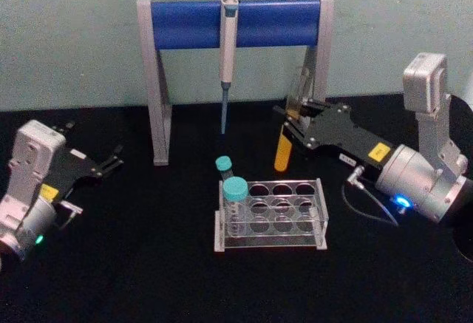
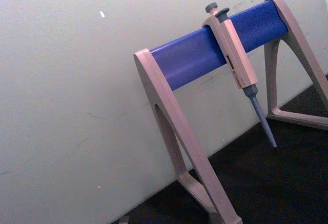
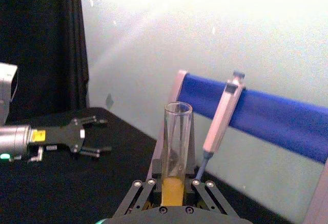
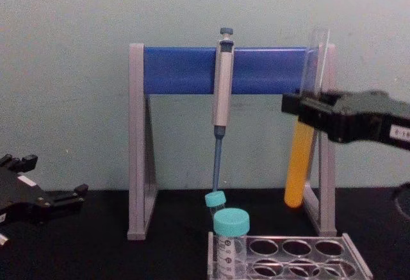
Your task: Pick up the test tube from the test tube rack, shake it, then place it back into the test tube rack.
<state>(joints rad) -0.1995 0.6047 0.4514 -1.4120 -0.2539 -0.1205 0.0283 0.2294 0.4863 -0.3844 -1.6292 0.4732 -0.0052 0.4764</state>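
The test tube (image 1: pixel 283 153), clear glass with orange-yellow liquid in its lower half, hangs in the air, tilted slightly. My right gripper (image 1: pixel 294 120) is shut on it around its middle. It is off the table, behind and slightly right of the test tube rack (image 1: pixel 320 216). From the side, the test tube (image 4: pixel 299 164) has its round bottom well above the rack (image 4: pixel 356 254), with the right gripper (image 4: pixel 309 111) clamped on it. In the right wrist view the tube (image 3: pixel 177 142) stands up between that gripper's fingers (image 3: pixel 138 196). My left gripper (image 1: pixel 114 162) rests open at the far left.
Two teal-capped vials (image 1: pixel 235 190) (image 1: pixel 224 164) stand in the rack's left end. Behind it is the grey-and-blue pipette stand (image 1: pixel 236 24) with a pipette (image 1: pixel 228 35) hanging from it, close to the held tube. A pale wall lies behind the black tabletop.
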